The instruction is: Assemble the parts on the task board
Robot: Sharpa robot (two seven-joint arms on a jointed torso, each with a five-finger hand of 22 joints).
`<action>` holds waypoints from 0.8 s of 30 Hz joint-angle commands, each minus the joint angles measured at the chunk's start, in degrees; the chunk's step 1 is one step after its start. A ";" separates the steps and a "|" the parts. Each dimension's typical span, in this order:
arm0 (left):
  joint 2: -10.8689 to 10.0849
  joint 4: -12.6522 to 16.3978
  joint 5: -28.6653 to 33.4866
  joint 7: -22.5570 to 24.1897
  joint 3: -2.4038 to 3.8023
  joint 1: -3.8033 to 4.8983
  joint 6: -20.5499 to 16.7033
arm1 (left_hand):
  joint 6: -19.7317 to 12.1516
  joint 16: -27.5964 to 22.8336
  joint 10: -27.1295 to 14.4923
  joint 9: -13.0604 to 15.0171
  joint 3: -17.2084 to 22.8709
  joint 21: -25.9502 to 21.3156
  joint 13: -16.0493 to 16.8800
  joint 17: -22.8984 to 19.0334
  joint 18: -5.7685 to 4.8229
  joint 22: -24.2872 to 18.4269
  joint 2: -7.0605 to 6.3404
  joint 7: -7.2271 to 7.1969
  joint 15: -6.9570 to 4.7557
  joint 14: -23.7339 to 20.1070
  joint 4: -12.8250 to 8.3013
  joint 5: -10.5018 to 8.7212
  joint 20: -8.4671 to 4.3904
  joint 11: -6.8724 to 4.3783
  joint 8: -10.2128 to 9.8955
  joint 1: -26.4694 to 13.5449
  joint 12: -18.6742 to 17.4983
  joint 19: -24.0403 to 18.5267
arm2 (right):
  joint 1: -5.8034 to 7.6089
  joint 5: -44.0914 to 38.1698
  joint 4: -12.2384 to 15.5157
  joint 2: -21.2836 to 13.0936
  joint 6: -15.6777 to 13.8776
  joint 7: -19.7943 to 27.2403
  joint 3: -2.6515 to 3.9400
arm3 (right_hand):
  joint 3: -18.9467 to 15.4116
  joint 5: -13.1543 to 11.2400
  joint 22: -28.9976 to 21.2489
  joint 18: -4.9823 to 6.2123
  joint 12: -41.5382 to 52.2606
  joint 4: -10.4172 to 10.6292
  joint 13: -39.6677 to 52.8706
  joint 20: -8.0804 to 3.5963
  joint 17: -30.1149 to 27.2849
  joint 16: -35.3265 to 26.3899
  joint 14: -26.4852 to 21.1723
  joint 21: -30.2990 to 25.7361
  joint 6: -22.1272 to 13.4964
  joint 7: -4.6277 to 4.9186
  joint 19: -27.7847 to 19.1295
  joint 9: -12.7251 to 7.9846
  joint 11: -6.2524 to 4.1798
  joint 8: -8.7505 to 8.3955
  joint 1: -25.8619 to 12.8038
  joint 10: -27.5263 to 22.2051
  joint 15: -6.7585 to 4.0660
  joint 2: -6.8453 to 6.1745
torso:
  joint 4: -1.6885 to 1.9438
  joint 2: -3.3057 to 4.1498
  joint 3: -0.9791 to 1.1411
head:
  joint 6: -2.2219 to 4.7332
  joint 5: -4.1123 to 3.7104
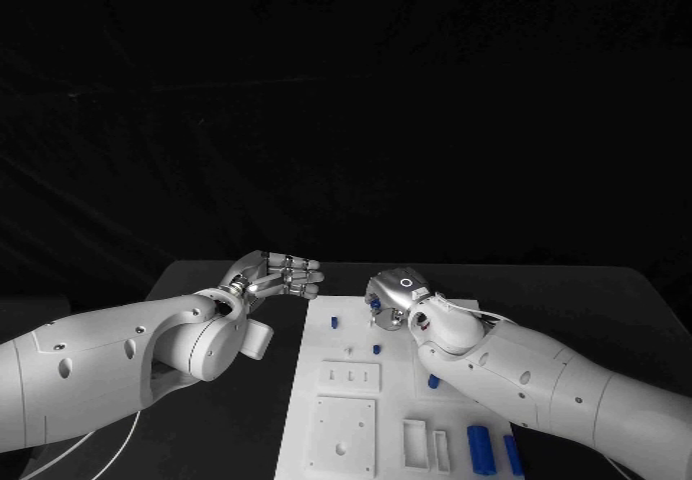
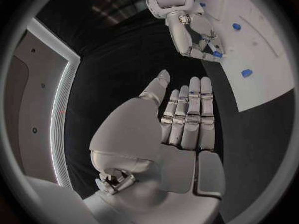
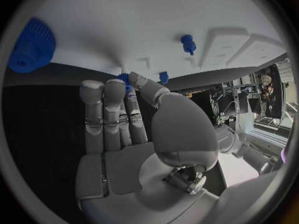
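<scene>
Slippage threatens: right robot hand point(image 1: 392, 296) pinches a small blue part point(image 3: 124, 79) above the task board point(image 1: 335, 420); left robot hand point(image 1: 274, 276) spread, empty.

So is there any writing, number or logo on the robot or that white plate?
None that can be read. The board, the blue parts and both arms show no readable writing. The right robot hand carries a small ring-shaped mark on its back, with no letters visible.

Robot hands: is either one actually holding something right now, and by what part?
The right robot hand pinches a small blue part at its fingertips, over the task board's far edge; which part of it cannot be told. The left robot hand holds nothing.
</scene>
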 commanded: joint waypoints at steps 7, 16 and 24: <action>0.25 -0.04 -0.28 0.22 0.05 0.11 0.40 | -0.20 -0.27 -0.42 -0.01 0.13 0.38 0.07 -0.07 -0.35 -0.06 -0.61 0.29 0.22 -0.35 0.09 0.10 -0.11 0.15 -0.09 0.09 -0.03 0.23 | 0.03 -0.30 -0.19 0.27 2.64 0.87 0.04 | -0.57 1.00 0.34 0.49 0.11 0.00 0.12 0.06 -0.05 -0.27 0.08 -0.75 0.21 0.00 1.76 -0.11 -1.41 0.23 0.07 1.74 -0.19 0.26 | -0.02 0.04 -0.04 | -0.04 0.00; 0.35 -0.04 -0.28 0.22 0.05 0.11 0.42 | -0.20 -0.27 -0.42 -0.01 0.13 0.38 0.07 -0.07 -0.35 -0.06 -0.61 0.29 0.22 -0.35 0.09 0.10 -0.11 0.15 -0.09 0.09 -0.03 0.23 | 0.03 -0.32 -0.53 0.57 2.83 0.86 0.04 | -0.57 0.89 0.52 0.49 0.11 -0.05 0.13 0.07 -0.06 -0.29 0.09 -0.92 0.20 0.00 1.83 -0.11 -1.41 0.24 0.04 1.74 -0.20 0.27 | 0.02 0.12 -0.06 | -0.12 -0.04; 0.47 -0.18 -0.28 0.21 0.05 0.11 0.46 | -0.20 -0.27 -0.42 -0.01 0.13 0.38 0.07 -0.07 -0.35 -0.06 -0.61 0.29 0.22 -0.35 0.09 0.10 -0.11 0.15 -0.09 0.09 -0.03 0.23 | 0.03 -0.39 -0.66 0.63 2.62 0.69 0.04 | -0.62 0.82 0.65 0.53 0.11 -0.10 0.12 0.08 -0.09 -0.35 0.07 -1.39 0.13 0.02 1.86 -0.13 -1.39 0.23 0.07 1.68 -0.18 0.26 | -0.03 0.15 -0.11 | -0.11 0.00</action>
